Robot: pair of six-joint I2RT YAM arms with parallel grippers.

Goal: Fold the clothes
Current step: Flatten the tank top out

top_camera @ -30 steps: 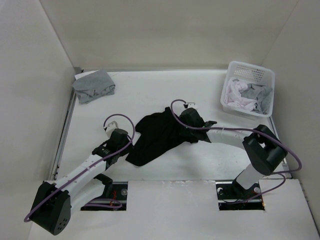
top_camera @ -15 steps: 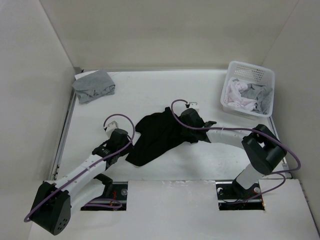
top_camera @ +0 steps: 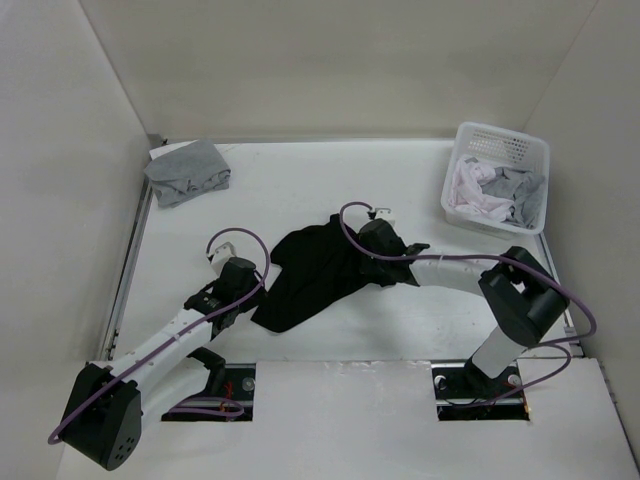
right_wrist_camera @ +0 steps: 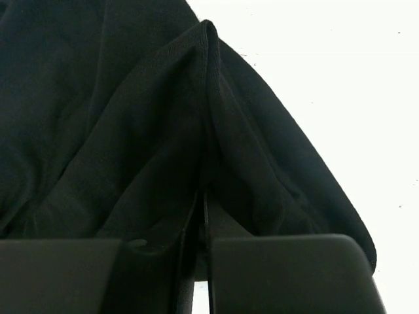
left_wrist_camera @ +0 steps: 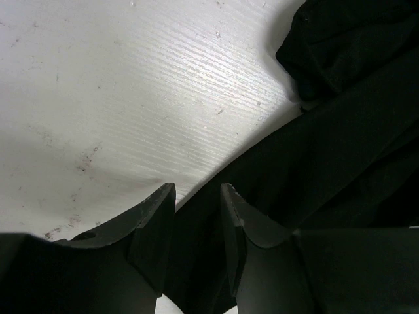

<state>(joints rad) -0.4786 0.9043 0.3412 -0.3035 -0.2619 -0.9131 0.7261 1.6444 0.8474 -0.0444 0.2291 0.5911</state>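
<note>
A plain black garment [top_camera: 310,270] lies crumpled in the middle of the table. My right gripper [top_camera: 372,262] sits at its right edge; in the right wrist view the gripper [right_wrist_camera: 203,196] is shut on a raised fold of the black fabric [right_wrist_camera: 131,131]. My left gripper [top_camera: 250,303] rests at the garment's lower left corner. In the left wrist view this gripper [left_wrist_camera: 196,193] stands open, with the edge of the black fabric [left_wrist_camera: 340,150] lying between and under its fingers. A light grey garment [top_camera: 187,172] lies folded at the back left.
A white lattice basket [top_camera: 500,132] stands at the back right, holding white, pale pink and grey clothes [top_camera: 495,192]. Walls close the table on the left, back and right. Bare white tabletop [left_wrist_camera: 131,85] shows left of the black garment.
The right gripper has closed on a fold of the black garment, and its arm has crept slightly left. The left arm and the garment's outline have not visibly moved.
</note>
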